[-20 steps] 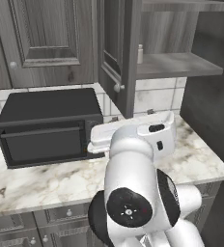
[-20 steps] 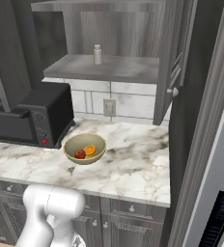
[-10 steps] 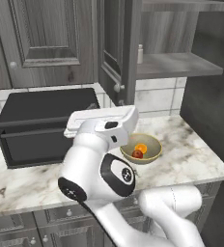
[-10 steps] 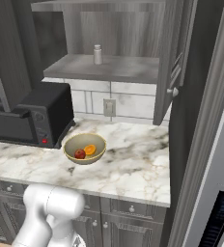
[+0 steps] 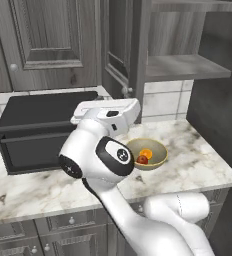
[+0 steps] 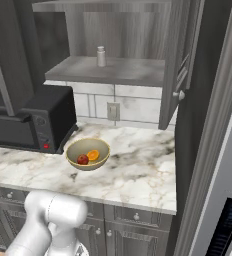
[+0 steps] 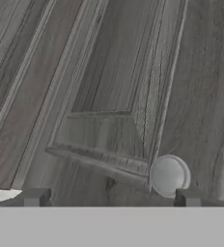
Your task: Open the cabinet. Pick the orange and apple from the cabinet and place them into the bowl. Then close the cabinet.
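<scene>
Home kitchen, rendered.
Marble surface (image 6: pixel 138 165), grey wood wall cabinet (image 6: pixel 118 70), black microwave (image 5: pixel 43 130), tiled backsplash (image 6: pixel 133 107) with wall outlet (image 6: pixel 112 111), drawers (image 6: pixel 138 216) below.

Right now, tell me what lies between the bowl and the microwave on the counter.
Nothing: in the right base view a bare strip of marble counter separates the bowl from the black microwave.

The white jointed arm (image 5: pixel 100 160) rises bent, its hand level and reaching leftward; the two dark fingers (image 7: pixel 34 197) stand wide apart, holding nothing.
</scene>
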Controlling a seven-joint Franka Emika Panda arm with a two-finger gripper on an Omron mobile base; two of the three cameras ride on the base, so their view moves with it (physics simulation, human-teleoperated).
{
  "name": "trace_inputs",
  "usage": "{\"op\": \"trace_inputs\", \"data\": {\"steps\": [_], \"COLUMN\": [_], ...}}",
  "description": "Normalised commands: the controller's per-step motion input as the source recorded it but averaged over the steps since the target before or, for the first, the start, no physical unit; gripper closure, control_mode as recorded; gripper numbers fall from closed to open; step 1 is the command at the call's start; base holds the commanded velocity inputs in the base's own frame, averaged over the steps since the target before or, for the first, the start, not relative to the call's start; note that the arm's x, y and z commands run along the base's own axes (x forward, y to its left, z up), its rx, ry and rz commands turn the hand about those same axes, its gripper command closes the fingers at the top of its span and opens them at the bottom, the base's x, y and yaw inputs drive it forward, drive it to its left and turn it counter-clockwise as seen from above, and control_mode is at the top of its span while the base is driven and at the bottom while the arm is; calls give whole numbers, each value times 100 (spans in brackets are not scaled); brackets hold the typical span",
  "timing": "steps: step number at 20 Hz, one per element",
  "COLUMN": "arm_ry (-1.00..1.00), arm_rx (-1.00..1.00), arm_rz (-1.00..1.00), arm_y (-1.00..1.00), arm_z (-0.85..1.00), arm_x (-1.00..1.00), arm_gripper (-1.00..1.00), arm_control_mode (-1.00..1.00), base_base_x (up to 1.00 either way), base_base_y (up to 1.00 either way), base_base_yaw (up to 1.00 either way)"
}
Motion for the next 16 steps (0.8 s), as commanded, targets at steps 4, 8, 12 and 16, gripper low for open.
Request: {"op": "trace_inputs", "data": {"steps": [4, 8, 12, 16], "arm_ry": [-4, -10, -10, -8], "arm_rx": [10, 12, 11, 14], "arm_rz": [-6, -2, 0, 0], "arm_y": [-75, -93, -96, -96], "arm_z": [0, -2, -9, 0], "arm_x": [19, 22, 56, 70], "arm_gripper": [-100, -100, -100, -100], "arm_control_mode": [-100, -100, -100, -100], "base_base_x": [0, 0, 0, 0], "base_base_y": [0, 0, 0, 0], "base_base_yaw": [0, 0, 0, 0]}}
